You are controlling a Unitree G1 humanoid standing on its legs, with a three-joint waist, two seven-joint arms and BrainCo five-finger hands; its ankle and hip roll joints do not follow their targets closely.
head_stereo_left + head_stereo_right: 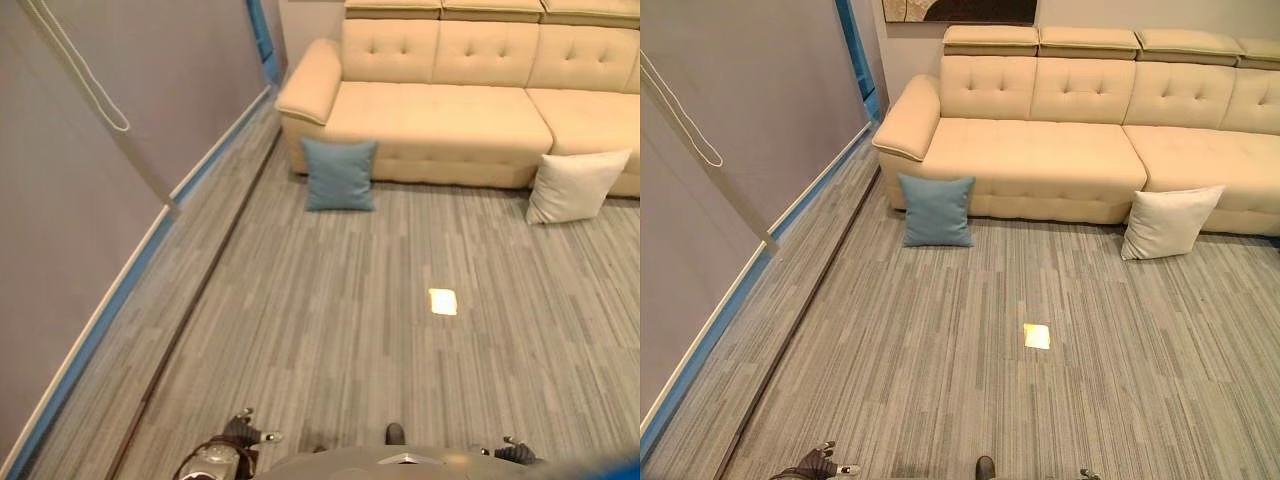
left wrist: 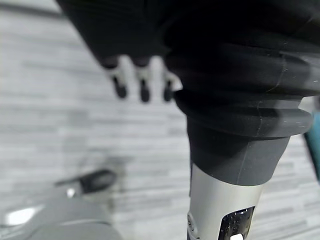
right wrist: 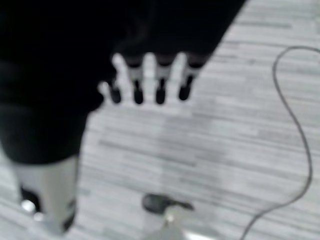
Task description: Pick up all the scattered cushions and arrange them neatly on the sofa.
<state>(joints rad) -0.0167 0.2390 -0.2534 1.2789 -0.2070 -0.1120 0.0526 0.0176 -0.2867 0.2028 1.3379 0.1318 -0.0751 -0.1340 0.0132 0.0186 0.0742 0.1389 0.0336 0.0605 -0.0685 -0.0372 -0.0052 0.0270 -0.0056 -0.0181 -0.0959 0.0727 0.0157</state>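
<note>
Item 1, blue cushion (image 1: 936, 210): you found it standing on edge on the floor (image 1: 970, 400), leaning back against the front of the sofa (image 1: 1040, 150) just below its left armrest. Square, plump, with a plain woven cover. You could judge it light and soft, likely to fold or sag if pinched at one corner, and not slippery. A hold across the top edge, or one hand on each side edge, looked the surest way to lift it.

Item 2, white cushion (image 1: 1165, 222): you found it on the floor too, tilted back against the sofa front, well apart from the blue one and further towards the robot's right. It had much the same build, perhaps a little slacker in its filling. You would expect it to handle the same way, yielding under the fingers, so a deep grip into the body rather than at the seam seemed wise.

Item 3, sofa: cream, tufted back, seats bare of cushions. Both cushions remained to be placed.

Item 4, left hand (image 2: 142, 82): it hung low by the robot's side above the floor, fingers straight and relaxed, holding nothing.

Item 5, right hand (image 3: 150, 82): it hung likewise on the other side, fingers loosely extended, holding nothing.

Note: both cushions lay well away from the hands. By your judgement, an approach across the floor had to come before any grasp.
</note>
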